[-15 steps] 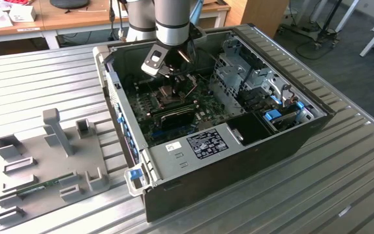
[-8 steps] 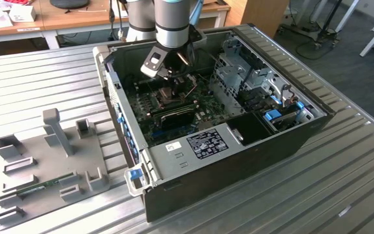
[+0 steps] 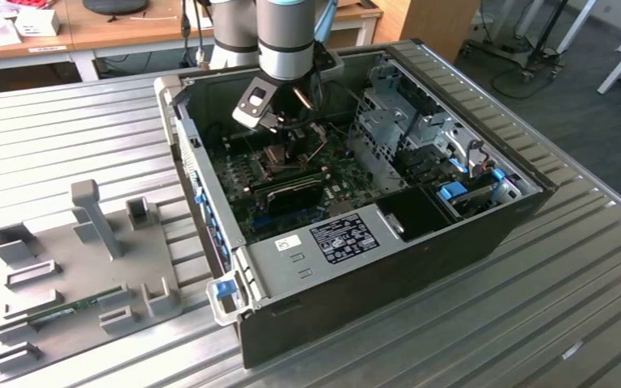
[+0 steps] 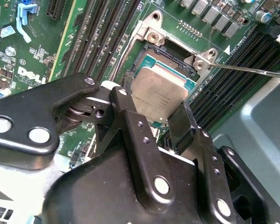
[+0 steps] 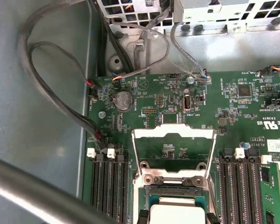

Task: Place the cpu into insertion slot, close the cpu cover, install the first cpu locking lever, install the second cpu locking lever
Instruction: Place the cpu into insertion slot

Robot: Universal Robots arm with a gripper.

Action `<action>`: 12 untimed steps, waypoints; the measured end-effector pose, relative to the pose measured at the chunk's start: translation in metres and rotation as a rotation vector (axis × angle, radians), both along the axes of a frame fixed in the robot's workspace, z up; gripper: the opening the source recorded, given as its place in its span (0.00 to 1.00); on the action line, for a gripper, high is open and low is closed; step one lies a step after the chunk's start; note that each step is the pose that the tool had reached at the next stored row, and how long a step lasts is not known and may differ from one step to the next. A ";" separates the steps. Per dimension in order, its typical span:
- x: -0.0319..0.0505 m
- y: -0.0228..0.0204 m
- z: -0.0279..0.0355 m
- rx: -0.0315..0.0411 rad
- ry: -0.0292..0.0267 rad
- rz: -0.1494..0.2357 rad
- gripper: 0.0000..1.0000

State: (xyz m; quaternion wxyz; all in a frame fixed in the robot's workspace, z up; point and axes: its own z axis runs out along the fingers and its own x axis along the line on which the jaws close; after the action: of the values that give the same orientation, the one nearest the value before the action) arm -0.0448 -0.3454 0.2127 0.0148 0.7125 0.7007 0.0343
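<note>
Your pincer sits closest in the second wrist view, its black fingers narrowed on two opposite edges of the cpu, which is tilted just over the insertion slot. Memory slots flank the socket on both sides, so you have little room sideways. One locking lever juts free across them. In the first wrist view the cpu cover stands swung open. In the exterior view the case walls you in, and a grey fixture lies at eight o'clock of it on the tabletop.
</note>
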 end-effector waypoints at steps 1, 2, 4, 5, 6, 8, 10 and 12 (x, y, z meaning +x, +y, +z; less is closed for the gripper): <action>0.0000 0.0001 -0.0010 0.0004 -0.0003 0.000 0.54; 0.0000 0.0001 -0.0022 0.0003 -0.0002 0.000 0.54; 0.0000 0.0000 -0.0045 0.0001 -0.0001 0.000 0.54; 0.0000 0.0000 -0.0054 0.0002 -0.0001 0.001 0.54; 0.0000 0.0000 -0.0062 0.0001 -0.0001 0.003 0.54; 0.0000 0.0000 -0.0075 0.0001 -0.0001 0.009 0.54; 0.0000 0.0000 -0.0077 -0.0001 0.0000 0.016 0.54; 0.0000 0.0000 -0.0078 -0.0001 0.0000 0.016 0.54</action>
State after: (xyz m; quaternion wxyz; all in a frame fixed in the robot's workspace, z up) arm -0.0448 -0.3454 0.2050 0.0145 0.7068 0.7064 0.0343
